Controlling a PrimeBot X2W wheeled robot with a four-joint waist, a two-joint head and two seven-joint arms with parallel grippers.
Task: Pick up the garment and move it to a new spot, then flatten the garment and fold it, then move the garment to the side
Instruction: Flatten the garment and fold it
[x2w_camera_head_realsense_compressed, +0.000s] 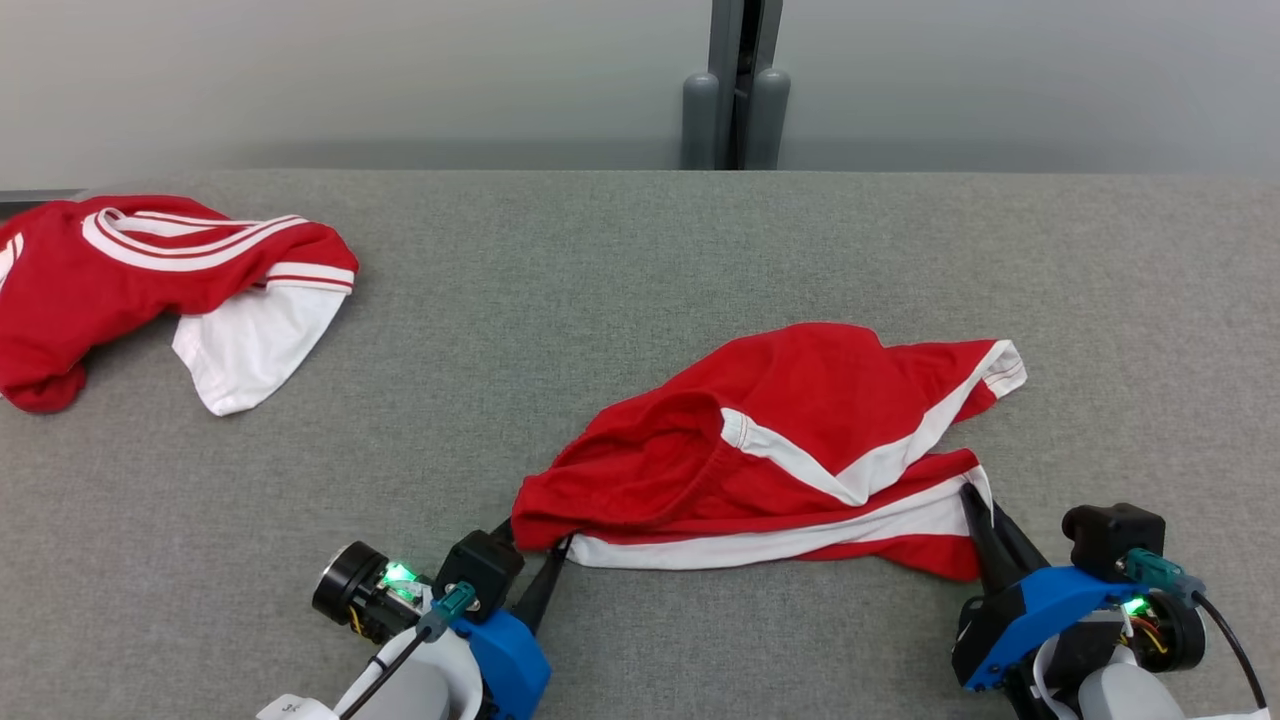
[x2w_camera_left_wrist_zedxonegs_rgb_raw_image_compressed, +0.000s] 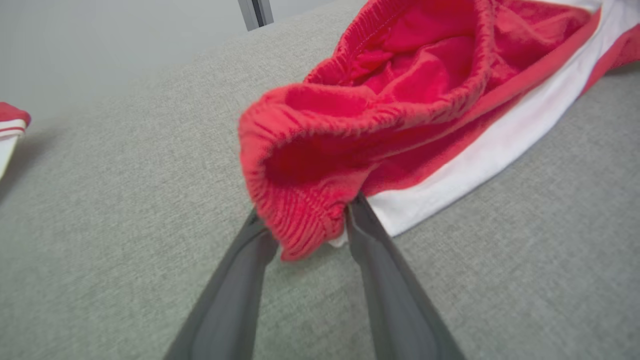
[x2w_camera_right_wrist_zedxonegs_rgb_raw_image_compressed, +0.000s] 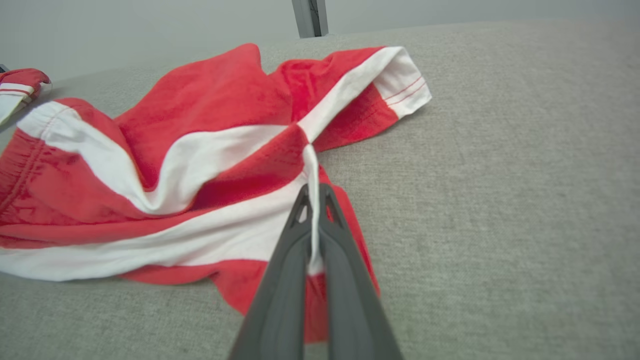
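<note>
Both claws at the red-and-white garment's near edge.

Head view: the garment (x2w_camera_head_realsense_compressed: 790, 440) lies crumpled on the grey table (x2w_camera_head_realsense_compressed: 640, 260), just off centre toward 4 o'clock; the left gripper (x2w_camera_head_realsense_compressed: 530, 540) meets its 8 o'clock corner, the right gripper (x2w_camera_head_realsense_compressed: 975, 500) its 4 o'clock corner; a second red garment (x2w_camera_head_realsense_compressed: 150, 280) sits at 10 o'clock. Left wrist view: the left gripper (x2w_camera_left_wrist_zedxonegs_rgb_raw_image_compressed: 307, 212) stands apart around the bunched waistband of the garment (x2w_camera_left_wrist_zedxonegs_rgb_raw_image_compressed: 400, 85), touching it; whether it pinches, I cannot tell. Right wrist view: the right gripper (x2w_camera_right_wrist_zedxonegs_rgb_raw_image_compressed: 314, 192) is closed tight on a white hem edge of the garment (x2w_camera_right_wrist_zedxonegs_rgb_raw_image_compressed: 200, 125).
</note>
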